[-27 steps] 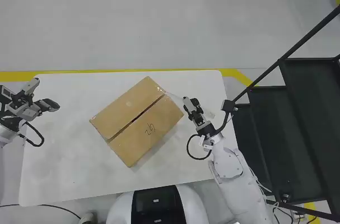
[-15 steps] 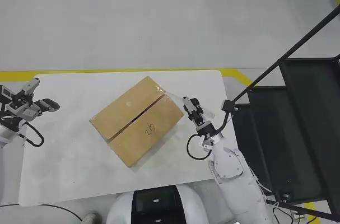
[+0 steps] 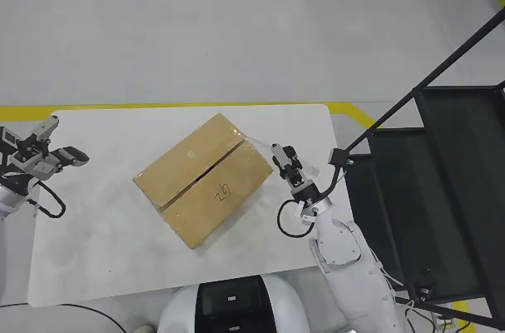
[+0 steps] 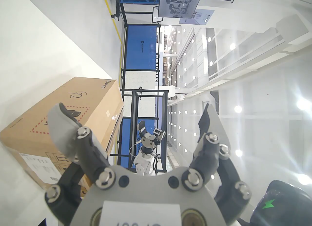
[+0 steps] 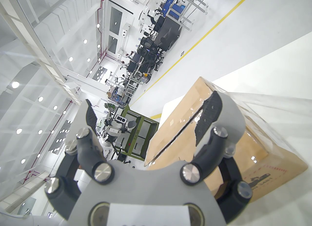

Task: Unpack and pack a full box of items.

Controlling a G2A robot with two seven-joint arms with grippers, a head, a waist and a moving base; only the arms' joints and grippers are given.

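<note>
A closed brown cardboard box [image 3: 205,178] lies at an angle in the middle of the white table [image 3: 102,250], its two top flaps meeting along a taped seam. The same box [image 4: 61,124] fills the near ground of the left wrist view, and the box [image 5: 219,144] lies close under the right wrist camera. My left gripper [image 3: 69,155] hovers open at the table's left edge, well apart from the box. My right gripper [image 3: 279,156] is open just off the box's right corner, with nothing between its fingers.
A black metal rack [image 3: 439,191] stands right beside the table on the right. A yellow floor line [image 3: 194,106] runs behind the table's far edge. Bare tabletop lies left of and in front of the box.
</note>
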